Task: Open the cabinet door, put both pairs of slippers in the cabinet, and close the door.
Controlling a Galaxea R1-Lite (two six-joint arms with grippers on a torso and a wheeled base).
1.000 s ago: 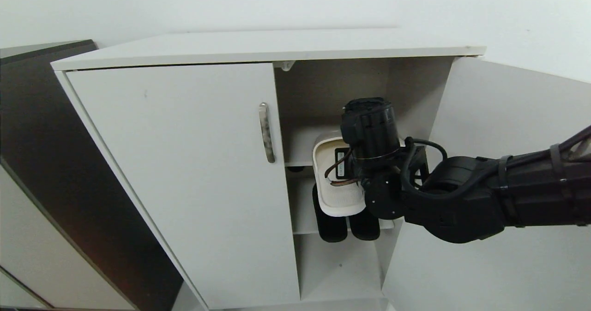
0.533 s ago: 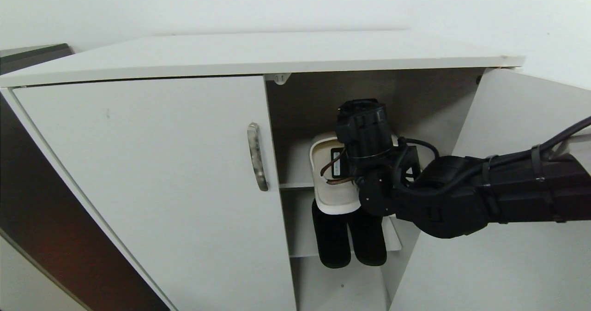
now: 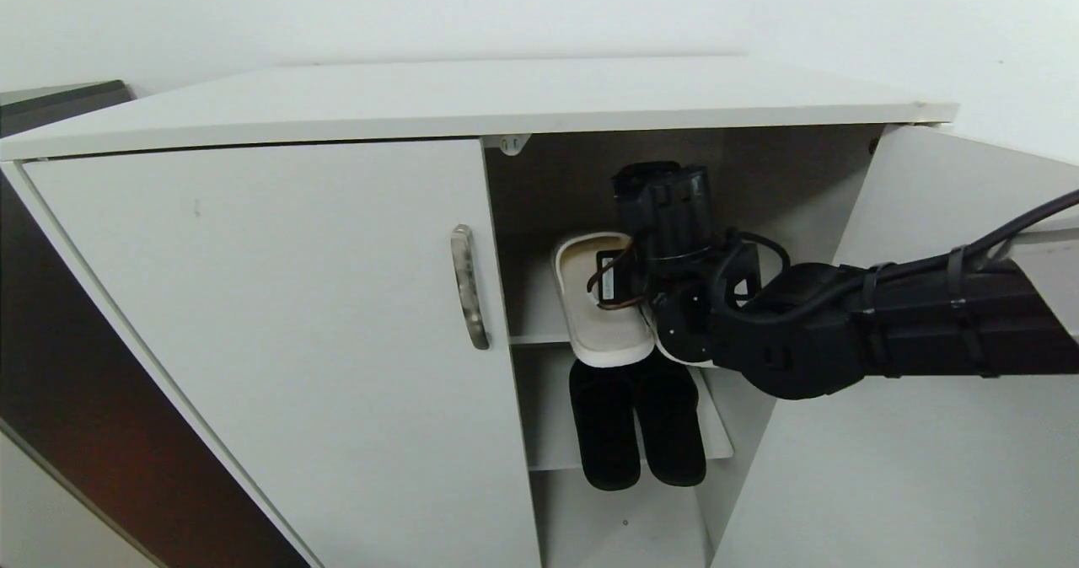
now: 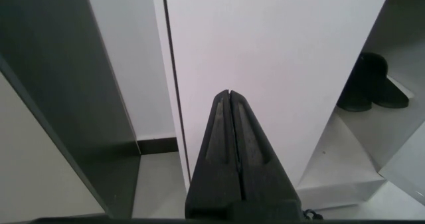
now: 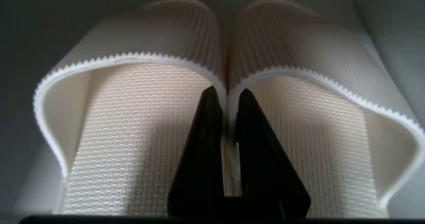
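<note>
The white cabinet (image 3: 472, 96) has its left door (image 3: 295, 340) closed and its right door (image 3: 927, 467) swung open. My right gripper (image 3: 628, 290) is inside the opening at the upper shelf (image 3: 536, 340). It is shut on the pair of white slippers (image 3: 603, 332), whose heels overhang the shelf edge. In the right wrist view the right gripper (image 5: 228, 94) pinches the inner walls of both white slippers (image 5: 133, 137) together. A pair of black slippers (image 3: 636, 433) lies on the shelf below, heels sticking out. My left gripper (image 4: 229, 94) is shut and empty, low before the closed door, with the black slippers (image 4: 368, 84) off to the side.
A metal handle (image 3: 469, 298) sits at the closed door's inner edge. A dark cabinet (image 3: 50, 298) stands beside the white one on the left. The bottom compartment (image 3: 624, 526) is bare. The open door hems in my right arm on its right side.
The head camera shifted early on. Since then my right arm has pushed the white slippers up and deeper onto the upper shelf. The black slippers have stayed put.
</note>
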